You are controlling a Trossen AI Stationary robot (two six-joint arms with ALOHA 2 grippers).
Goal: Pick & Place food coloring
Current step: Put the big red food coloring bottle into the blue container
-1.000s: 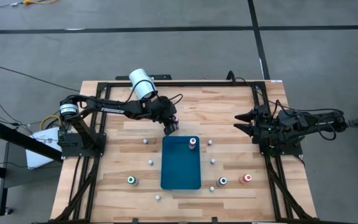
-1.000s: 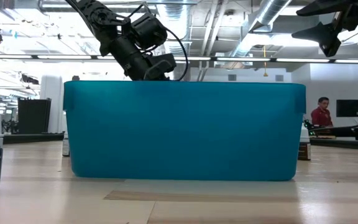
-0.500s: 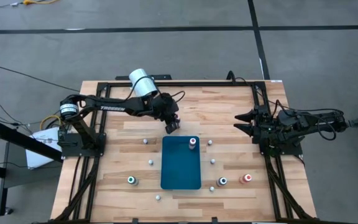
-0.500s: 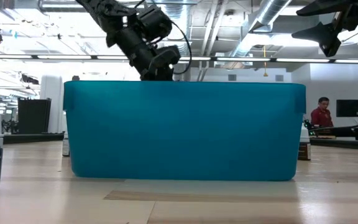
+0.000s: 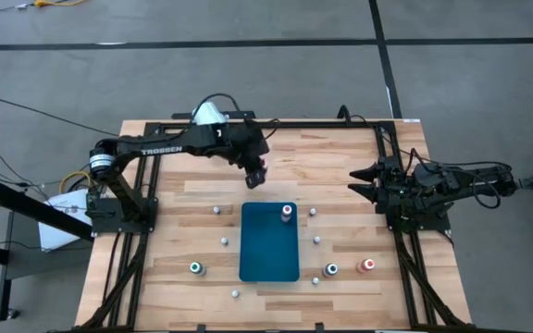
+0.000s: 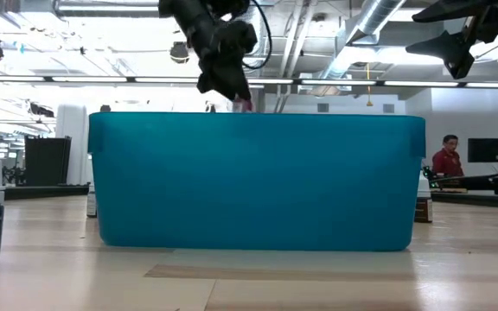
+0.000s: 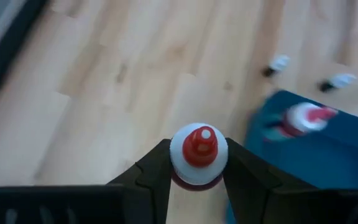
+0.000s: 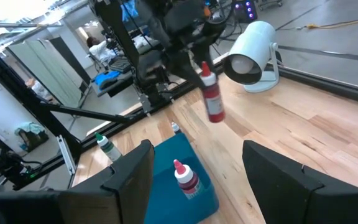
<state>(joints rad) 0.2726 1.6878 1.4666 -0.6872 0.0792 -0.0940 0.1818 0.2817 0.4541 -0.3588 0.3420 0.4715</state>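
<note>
My left gripper (image 5: 255,174) hangs over the wood just past the far end of the teal tray (image 5: 269,242), shut on a small red food coloring bottle (image 8: 212,99) with a pale top. In the low view, the bottle (image 6: 243,105) shows just above the tray's rim (image 6: 258,117). A pink-red bottle (image 5: 287,214) stands upright inside the tray at its far right corner. Green (image 5: 195,269), dark (image 5: 331,270) and red (image 5: 367,265) bottles stand on the table near the tray's near end. My right gripper (image 5: 357,182) waits open at the table's right side. My left gripper pinches the red bottle at its pale top (image 7: 199,152) between the two fingers (image 7: 154,174), coming from above and pointing down. The bottle hangs below the fingers, lifted clear of the table, and its red body (image 8: 214,106) is nearly upright.
A large white cylinder (image 8: 250,59) lies at the table's far edge, mostly under my left arm in the high view. Several small white-capped bottles (image 5: 216,210) are scattered around the tray. A black frame (image 5: 276,124) borders the table. A person (image 6: 446,157) sits far behind.
My left gripper has risen, carrying the red bottle higher above the wood beyond the tray. The arm now covers most of the white cylinder.
</note>
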